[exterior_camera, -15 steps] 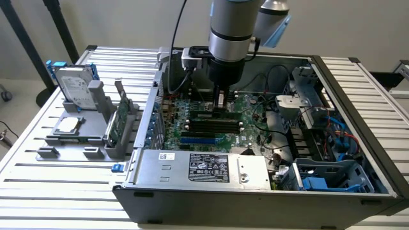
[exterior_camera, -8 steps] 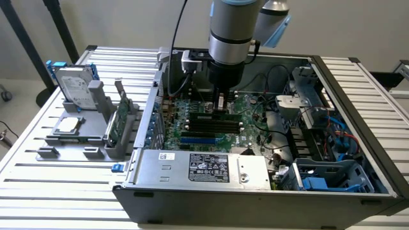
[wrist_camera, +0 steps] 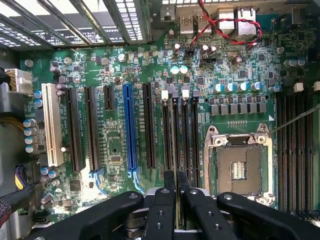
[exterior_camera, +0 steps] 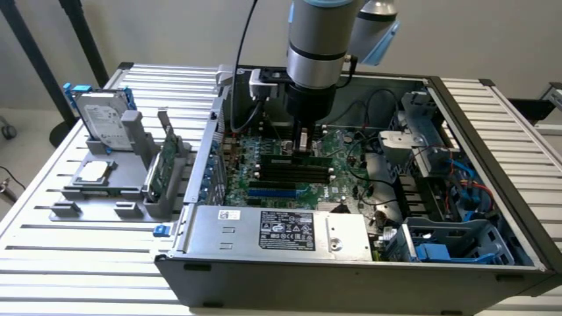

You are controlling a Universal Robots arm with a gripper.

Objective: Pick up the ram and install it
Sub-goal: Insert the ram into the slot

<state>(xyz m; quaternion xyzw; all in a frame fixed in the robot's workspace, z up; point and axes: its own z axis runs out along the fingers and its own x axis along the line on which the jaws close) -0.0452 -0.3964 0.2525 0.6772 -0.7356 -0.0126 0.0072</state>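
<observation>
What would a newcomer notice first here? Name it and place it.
The arm reaches down into the open computer case, its gripper shut on the ram, edge-down over the black memory slots. At the exterior view's left, a grey holder keeps a silver hard drive upright.

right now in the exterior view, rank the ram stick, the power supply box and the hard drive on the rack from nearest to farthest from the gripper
1. The ram stick, directly under the gripper, held just over the motherboard slots.
2. The power supply box, along the case's front edge, below the gripper in the picture.
3. The hard drive, upright on the grey rack outside the case, far toward the exterior view's left.
</observation>
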